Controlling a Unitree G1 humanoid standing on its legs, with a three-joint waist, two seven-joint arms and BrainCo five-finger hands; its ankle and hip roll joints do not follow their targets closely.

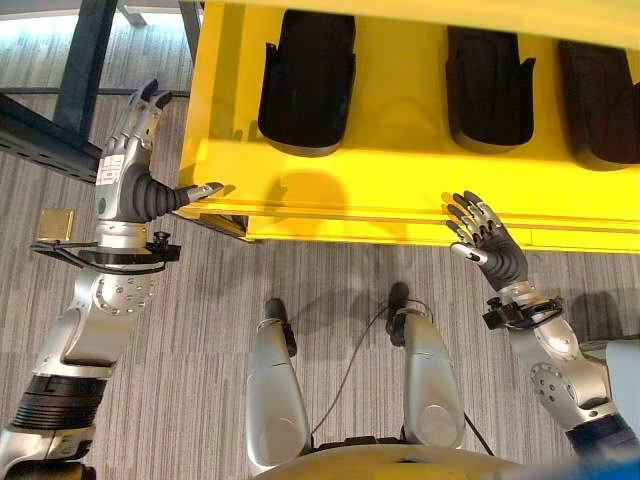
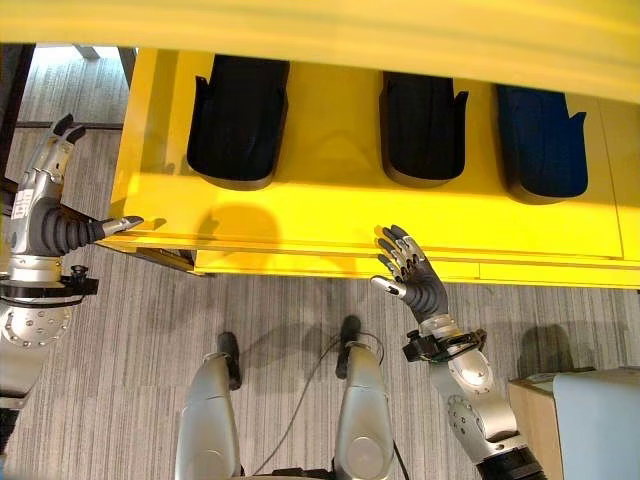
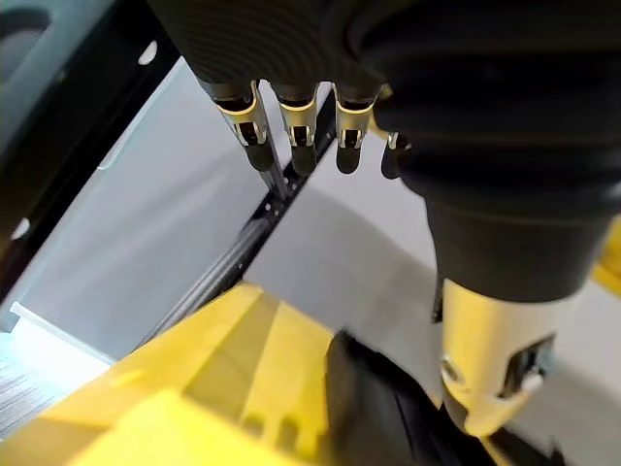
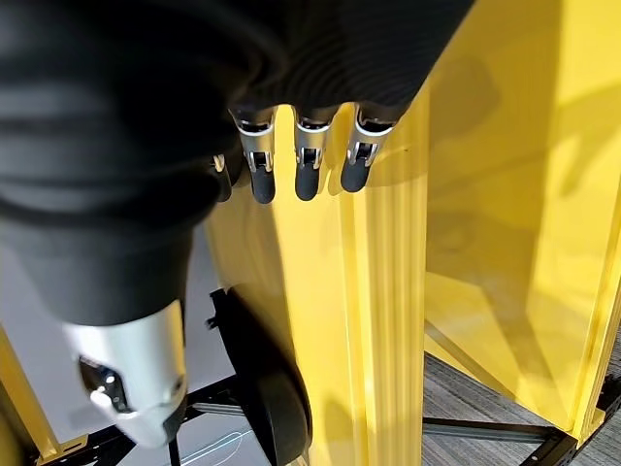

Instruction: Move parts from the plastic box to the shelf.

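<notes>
A yellow shelf (image 1: 400, 185) stretches across the scene, and three moulded parts lie on it: a black one on the left (image 1: 308, 80), a black one in the middle (image 1: 488, 88) and a dark blue one on the right (image 1: 604, 95). My left hand (image 1: 135, 165) is open off the shelf's left end, its thumb (image 1: 200, 192) hovering over the front corner. In front of the shelf's front edge my right hand (image 1: 485, 240) is open with spread fingers and holds nothing. In the right wrist view, the fingers (image 4: 307, 155) point along the yellow edge (image 4: 388, 320), with a black part (image 4: 262, 379) beyond.
Dark metal frame bars (image 1: 70, 90) stand to the left of the shelf. A small tan square (image 1: 55, 223) lies on the grey carpet (image 1: 330, 270). A pale box corner (image 2: 590, 420) shows at the lower right.
</notes>
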